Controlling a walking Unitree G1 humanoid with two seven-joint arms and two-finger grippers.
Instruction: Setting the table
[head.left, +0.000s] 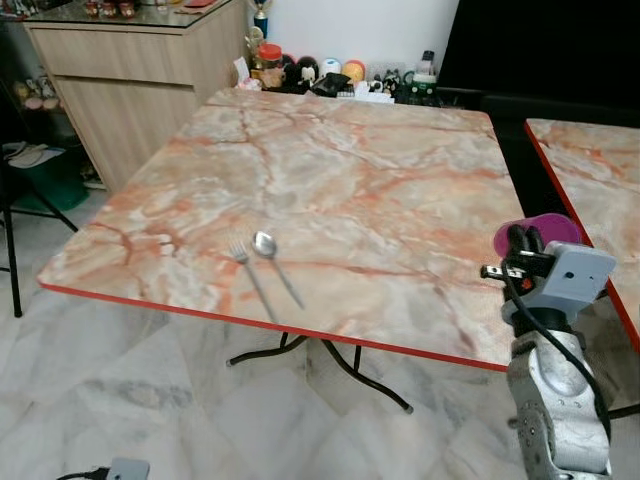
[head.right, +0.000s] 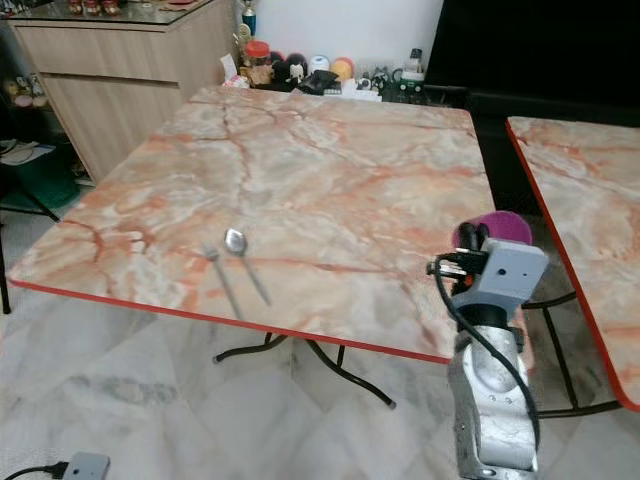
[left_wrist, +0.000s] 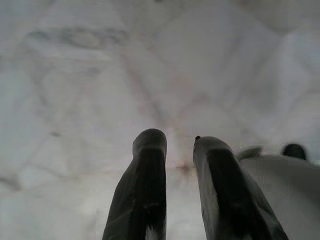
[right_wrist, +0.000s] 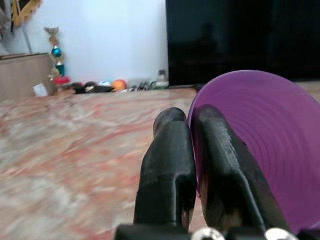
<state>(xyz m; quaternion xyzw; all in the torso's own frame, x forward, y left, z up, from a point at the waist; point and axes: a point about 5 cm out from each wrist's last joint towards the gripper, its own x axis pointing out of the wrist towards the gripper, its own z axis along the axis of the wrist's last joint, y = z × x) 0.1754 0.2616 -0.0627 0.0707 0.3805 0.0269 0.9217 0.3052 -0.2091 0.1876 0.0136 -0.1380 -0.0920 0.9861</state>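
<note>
A purple cup (head.left: 556, 227) hangs just off the right edge of the marble table (head.left: 350, 160), at about tabletop height. My right gripper (head.left: 520, 240) is shut on its rim; in the right wrist view the two black fingers (right_wrist: 167, 150) pinch the cup (right_wrist: 260, 130) edge-on. A fork (head.left: 243, 258) and a spoon (head.left: 265, 244) lie side by side near the table's front edge, left of centre. My left gripper (left_wrist: 180, 145) hangs low over the tiled floor, its fingers a little apart with nothing between them.
A second marble table (head.left: 590, 170) stands close on the right, with a narrow gap between the two. A wooden cabinet (head.left: 130, 80) is at the back left. Jars and small items (head.left: 330, 75) crowd a raised surface behind the table. A black stand leg (head.left: 12, 240) is at far left.
</note>
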